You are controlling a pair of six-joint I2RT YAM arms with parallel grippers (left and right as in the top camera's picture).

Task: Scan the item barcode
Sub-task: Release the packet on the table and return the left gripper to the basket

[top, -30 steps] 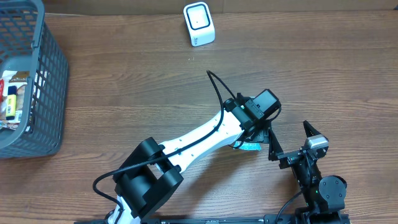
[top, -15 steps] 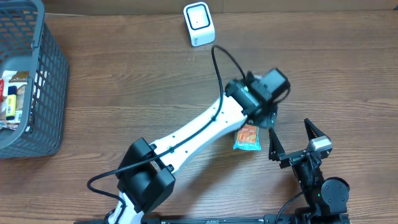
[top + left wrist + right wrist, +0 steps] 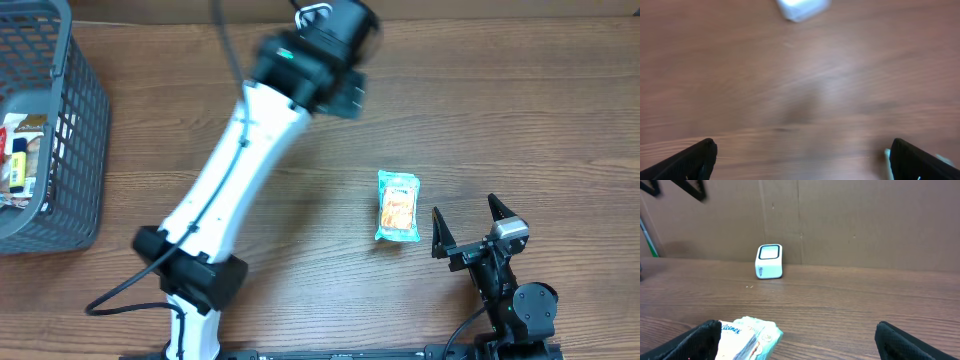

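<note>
1. Snack packet (image 3: pixel 398 206), teal at its edges with an orange picture on its face, lay flat on the table (image 3: pixel 540 120), toward the near edge and right of the middle.
2. Nothing held or touched it; in the right wrist view the packet (image 3: pixel 747 337) showed low down, near the finger on that view's left.
3. The right gripper (image 3: pixel 467 222) sat at the near edge just right of the packet, apart from it, with its jaws spread wide and nothing between them.
4. In its own camera the right gripper (image 3: pixel 797 330) faced the far edge, with the packet and bare wood between its two dark fingertips.
5. The left arm (image 3: pixel 235 170) reached from the near edge to the far edge, smeared in the overhead view.
6. The left gripper (image 3: pixel 345 92) hung over the table close to the far edge, jaws wide and empty.
7. Its wrist camera, also blurred, showed the left gripper (image 3: pixel 802 150) above bare wood.
8. A white scanner (image 3: pixel 769 261) stood upright at the far edge, near its middle, well apart from the packet.
9. From above the arm hid most of the scanner (image 3: pixel 318 12); in the left wrist view it was a white blur (image 3: pixel 802 7) at the top.
10. A grey basket (image 3: pixel 85 150) stood at the left edge with several packages (image 3: pixel 20 150) inside.
</note>
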